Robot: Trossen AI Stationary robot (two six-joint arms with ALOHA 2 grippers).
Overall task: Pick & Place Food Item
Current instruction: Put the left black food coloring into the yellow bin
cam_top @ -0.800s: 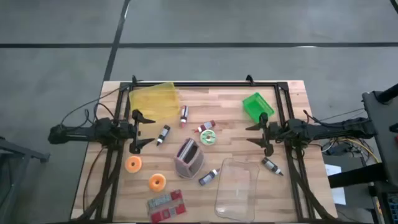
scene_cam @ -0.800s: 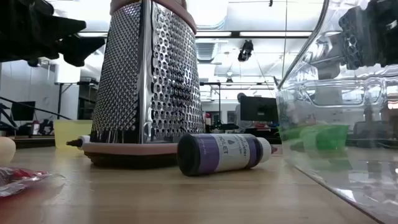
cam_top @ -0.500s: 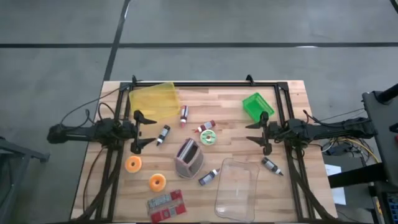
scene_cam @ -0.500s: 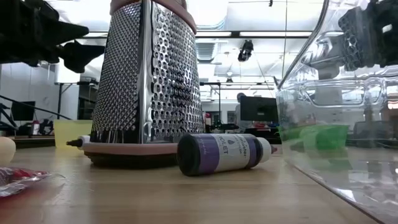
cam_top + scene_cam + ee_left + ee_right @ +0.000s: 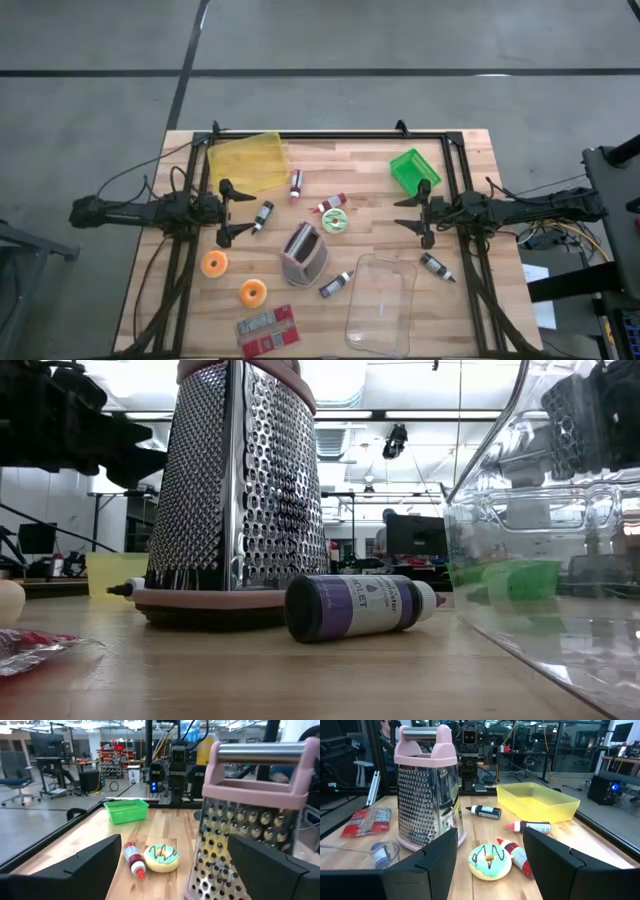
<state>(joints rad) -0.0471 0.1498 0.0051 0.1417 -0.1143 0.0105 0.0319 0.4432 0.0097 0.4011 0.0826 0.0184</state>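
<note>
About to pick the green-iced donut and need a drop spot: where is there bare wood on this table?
Bare wood: the strip between the yellow bin and green basket, and the stretch between the green basket and the clear container. Crowded: around the grater, with the donut and bottles close by.

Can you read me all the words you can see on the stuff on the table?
"OLET": on the purple bottle lying in front of the grater; the start of the word is hidden.
Smaller print on that bottle: too small to read.
Red packet, other bottles: print too blurred to read.
</note>
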